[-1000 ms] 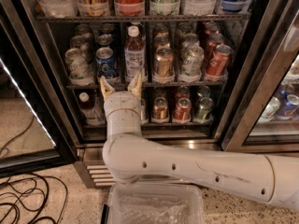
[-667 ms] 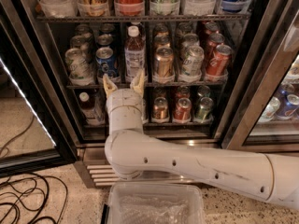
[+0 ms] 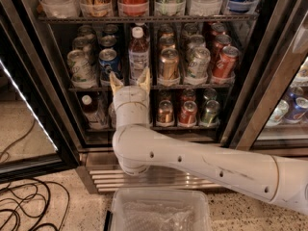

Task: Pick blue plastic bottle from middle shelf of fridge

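The blue plastic bottle (image 3: 138,53) stands upright at the front of the middle shelf (image 3: 192,86) of the fridge (image 3: 269,57). It has a white cap, a pale label and brown drink. My gripper (image 3: 130,79) is just in front of and below the bottle, in line with it. Its two tan fingertips (image 3: 114,82) stand apart, open and empty, one to each side of the bottle's base. The white arm runs from the lower right up to the gripper and hides part of the lower shelf.
Cans fill the middle shelf: a blue soda can (image 3: 109,61) left of the bottle, a gold can (image 3: 169,64) right of it. A small red-labelled bottle (image 3: 90,110) stands on the lower shelf. A clear plastic bin (image 3: 161,211) and black cables (image 3: 29,206) lie on the floor.
The gripper has moved slightly toward the bottle; its fingertips now reach the middle shelf's edge. Nothing in the fridge has moved.
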